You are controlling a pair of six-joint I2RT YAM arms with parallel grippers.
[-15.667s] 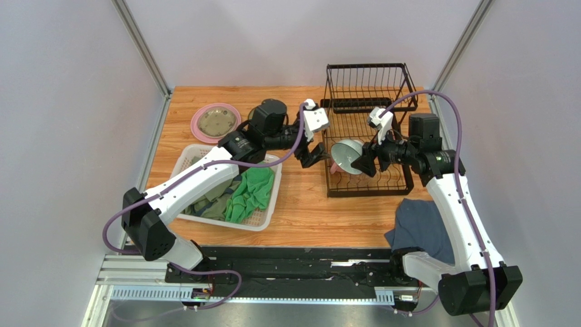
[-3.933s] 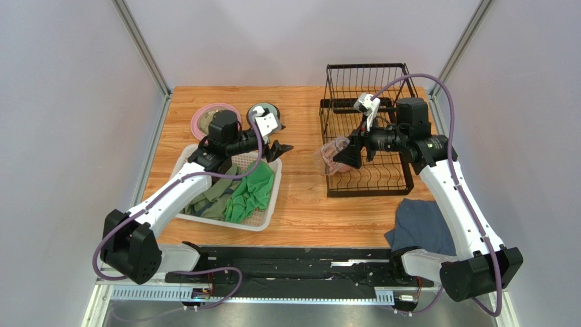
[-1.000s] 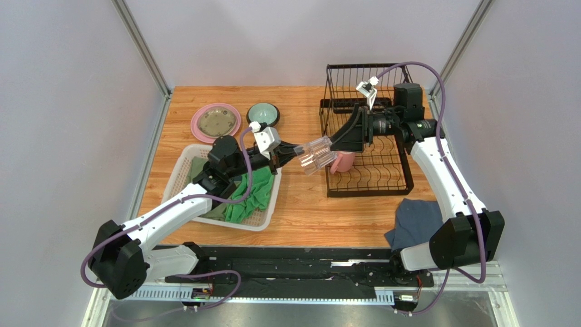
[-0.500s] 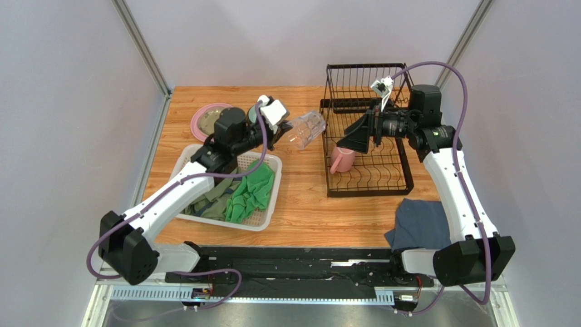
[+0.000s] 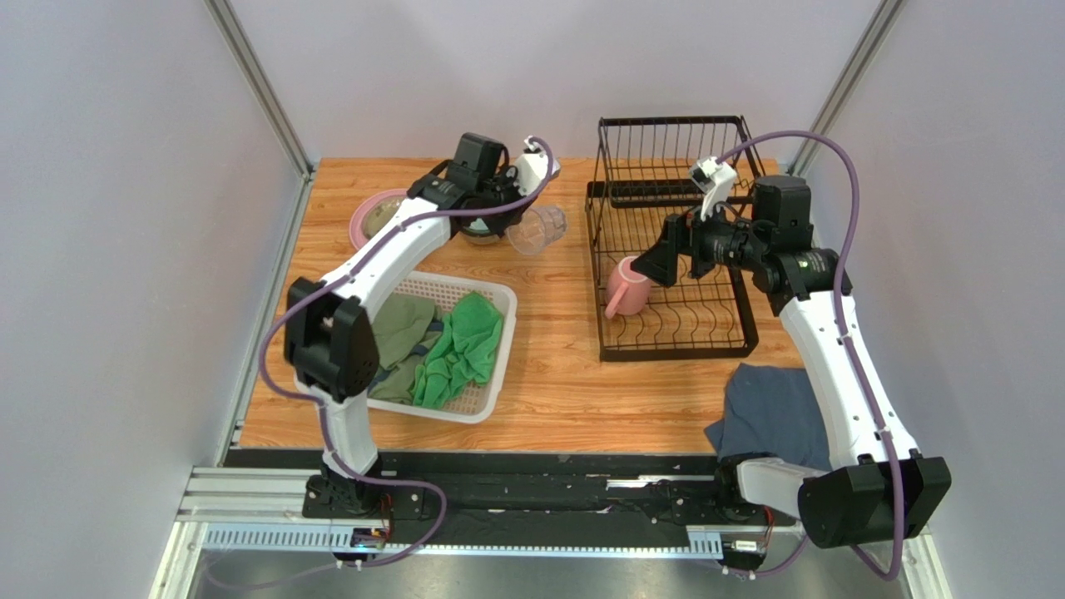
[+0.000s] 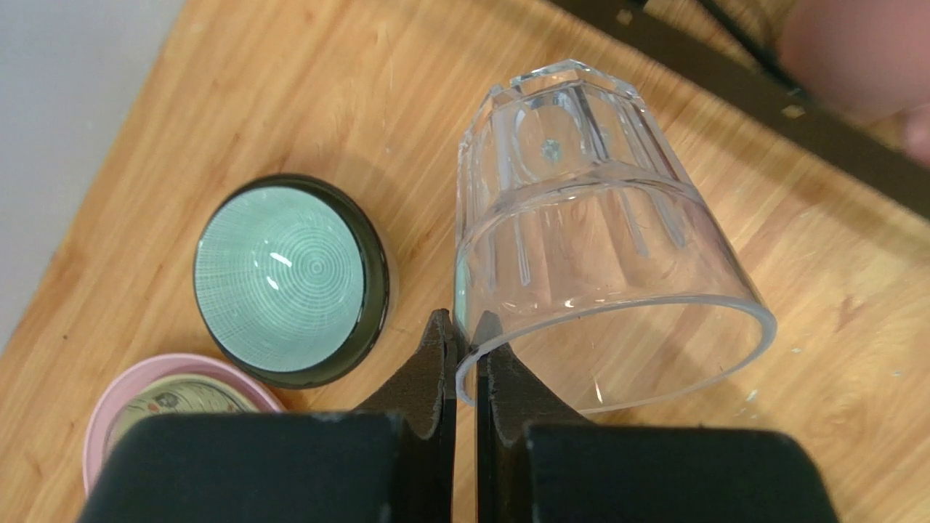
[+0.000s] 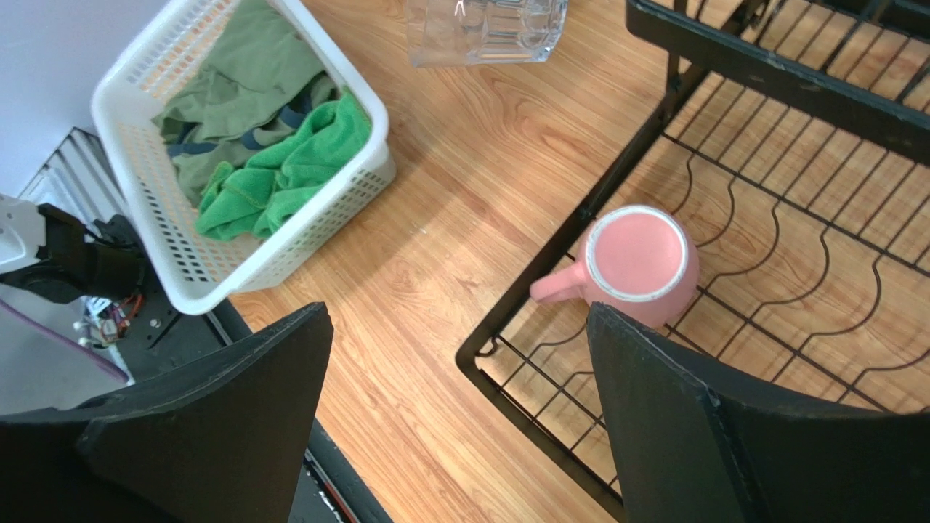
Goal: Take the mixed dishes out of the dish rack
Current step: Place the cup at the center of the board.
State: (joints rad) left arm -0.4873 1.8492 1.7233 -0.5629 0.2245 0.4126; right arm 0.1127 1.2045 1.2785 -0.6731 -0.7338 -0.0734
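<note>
Glass cup (image 6: 589,240): tipped on its side, rim pinched by the left gripper (image 6: 464,349), over the wooden table (image 6: 328,87) between the teal bowl (image 6: 289,281) and the black dish rack (image 5: 675,352). Pink mug (image 7: 639,262): on the rack's lower tray, near its front-left corner. Right gripper (image 7: 455,316): jaws wide apart, holding nothing, above the mug. Pink plate (image 6: 164,403): just beside the bowl.

Clear ribbed glass cup (image 6: 595,218): colourless, vertical facets. Round teal bowl (image 6: 286,279): concentric rings, black rim. Ceramic mug (image 7: 642,262): plain pink. Wire dish rack (image 7: 786,89): black. Plastic mesh basket (image 7: 147,207): white. Cloths inside it: bright green cloth (image 7: 289,163), olive cloth (image 7: 246,65). Worktop (image 7: 458,218): orange wood grain. Near-right flat cloth (image 5: 775,412): slate blue.
</note>
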